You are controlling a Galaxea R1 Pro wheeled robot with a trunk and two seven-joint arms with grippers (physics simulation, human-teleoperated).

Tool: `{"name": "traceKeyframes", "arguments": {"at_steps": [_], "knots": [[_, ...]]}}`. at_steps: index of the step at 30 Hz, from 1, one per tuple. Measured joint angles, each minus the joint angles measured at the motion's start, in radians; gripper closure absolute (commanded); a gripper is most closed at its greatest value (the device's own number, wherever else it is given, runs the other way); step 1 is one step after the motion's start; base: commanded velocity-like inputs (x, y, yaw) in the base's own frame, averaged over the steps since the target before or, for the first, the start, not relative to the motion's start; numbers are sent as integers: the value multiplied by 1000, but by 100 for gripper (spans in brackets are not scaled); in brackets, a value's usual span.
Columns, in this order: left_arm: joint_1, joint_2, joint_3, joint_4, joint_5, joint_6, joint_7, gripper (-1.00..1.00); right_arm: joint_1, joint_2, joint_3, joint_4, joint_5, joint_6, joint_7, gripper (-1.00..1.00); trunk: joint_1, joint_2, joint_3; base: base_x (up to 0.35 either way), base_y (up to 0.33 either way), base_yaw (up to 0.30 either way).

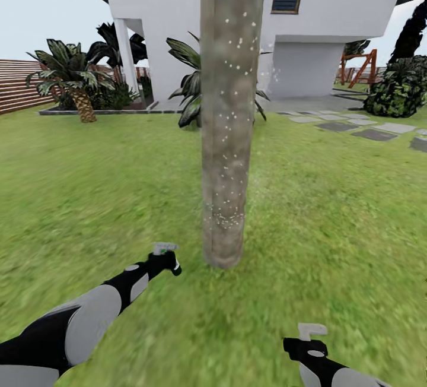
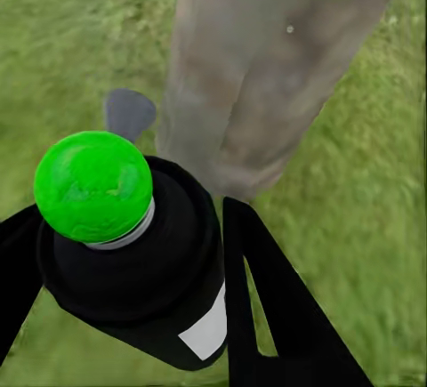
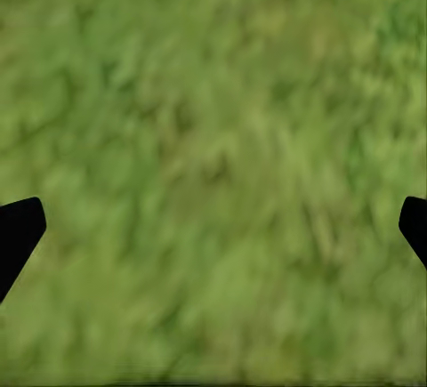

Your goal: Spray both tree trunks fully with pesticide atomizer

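Atomizer (image 2: 133, 262): 1, in left gripper (image 2: 124, 316); 1 speckled tree trunk (image 1: 228, 114).

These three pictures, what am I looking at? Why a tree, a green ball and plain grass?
It is one simulated two-armed robot, seen by three cameras. The head camera looks down over both black-and-white arms at a grey-brown mottled tree trunk dotted with tiny white pesticide specks, standing on a green lawn before a white house. A camera near the left end effector shows it closed on a black spray bottle with a white label; the green ball is the bottle's top, aimed toward the trunk. A camera near the right end effector shows its two black fingertips spread apart over bare grass, holding nothing.
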Motion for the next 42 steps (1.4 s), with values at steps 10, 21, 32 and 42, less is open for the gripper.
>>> {"name": "traceKeyframes", "arguments": {"at_steps": [10,21,32,42], "knots": [[0,0,-10,-2,-83,4,-13,100,0,0,0,0,0,0,0,-100,0,0,0,84,350,-142],[0,0,-13,-1,-83,4,-26,100,0,0,0,0,0,0,0,-100,0,0,0,61,350,-291],[0,0,-13,-1,-83,4,-27,100,0,0,0,0,0,0,0,-100,0,0,0,2,350,-299],[0,0,-12,-1,-83,4,-27,100,0,0,0,0,0,0,0,-100,0,0,0,0,350,-300]]}}
